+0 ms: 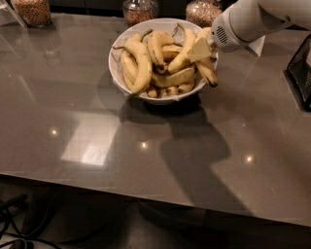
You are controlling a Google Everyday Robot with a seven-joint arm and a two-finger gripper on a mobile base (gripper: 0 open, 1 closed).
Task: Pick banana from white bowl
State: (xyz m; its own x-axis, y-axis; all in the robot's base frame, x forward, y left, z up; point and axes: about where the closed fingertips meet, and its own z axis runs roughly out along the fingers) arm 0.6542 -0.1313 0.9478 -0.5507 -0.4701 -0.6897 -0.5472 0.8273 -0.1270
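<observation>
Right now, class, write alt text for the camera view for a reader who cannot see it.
The robot's gripper sits at the right rim of a white bowl heaped with bananas on a grey table; a dark-tipped banana hangs over the rim beneath it. Three glass jars stand behind.

The robot arm (257, 19) is white and smooth, like a fat round tube. It looks like hard plastic. Its skin is plain, with soft grey shade along the underside. The end of the arm is rounded like a cap. On that cap there is a small patch of short dark slits (221, 34), set side by side like a little grille. Past the cap sits the gripper (201, 48), at the right edge of the white bowl (114, 73). The gripper shows as a flat, wedge-shaped piece. It looks pale cream, though the warm light may be tinting it.
</observation>
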